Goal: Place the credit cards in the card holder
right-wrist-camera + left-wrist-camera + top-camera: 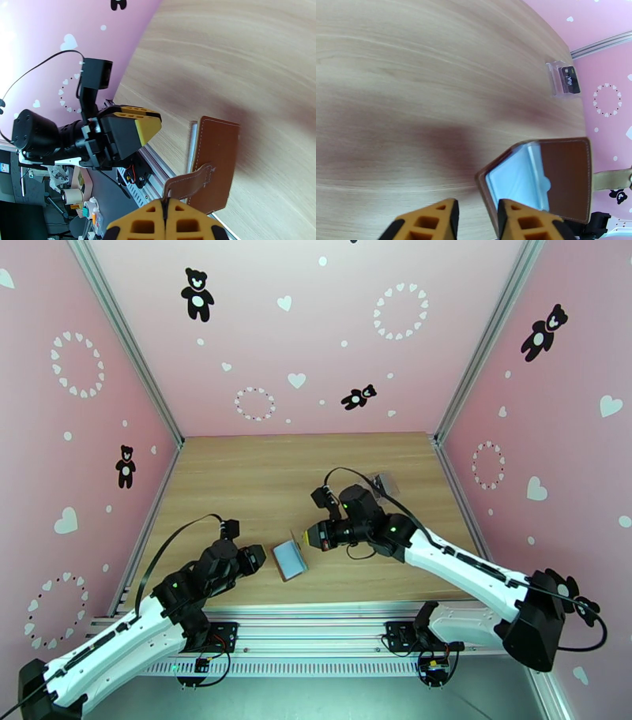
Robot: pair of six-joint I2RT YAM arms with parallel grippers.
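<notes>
Card holder (289,559), a brown folding wallet, sits partly open on the bench (253,477) near its front edge, between the two arms, its pale see-through inner pocket facing up in the overhead view. The right pincer (165,202) is closed tight on the wallet's snap tab (189,183), holding that leaf up off the wood. The left pincer (476,203) stands just beside the wallet's opposite edge with its fingers parted a moderate way and nothing gripped between them; bare wood and the wallet's brown edge show in the gap. One dark credit card (570,79) with pale lettering lies inside a clear plastic case (557,79) towards the far right of the bench, well apart from the wallet.
</notes>
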